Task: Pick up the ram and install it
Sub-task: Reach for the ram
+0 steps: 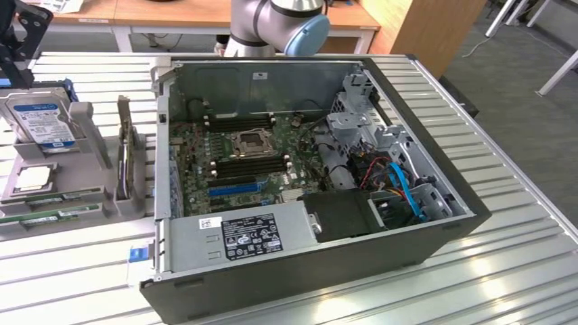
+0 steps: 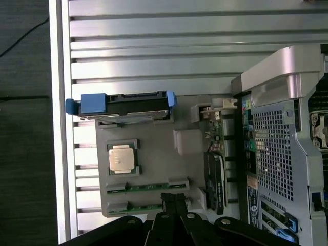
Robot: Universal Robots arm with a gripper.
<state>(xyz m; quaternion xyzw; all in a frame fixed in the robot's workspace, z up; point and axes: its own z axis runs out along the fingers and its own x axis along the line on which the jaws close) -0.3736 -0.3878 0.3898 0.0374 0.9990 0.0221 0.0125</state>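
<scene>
Ram (image 2: pixel 146 186) is not yet in the open computer case (image 1: pixel 271 284); it sits w/ a second stick (image 2: pixel 130 207) in slots of the grey holder (image 2: pixel 154 154) beside the case, near a hard drive (image 2: pixel 133 105) and a processor chip (image 2: pixel 122 158). Gripper (image 2: pixel 173 197) hangs above the sticks, near one end, fingers fully closed, holding nothing. I judge the ram light and stiff but thin and fragile: better to pinch it approx. mid-length on bare board, not on contacts.
</scene>
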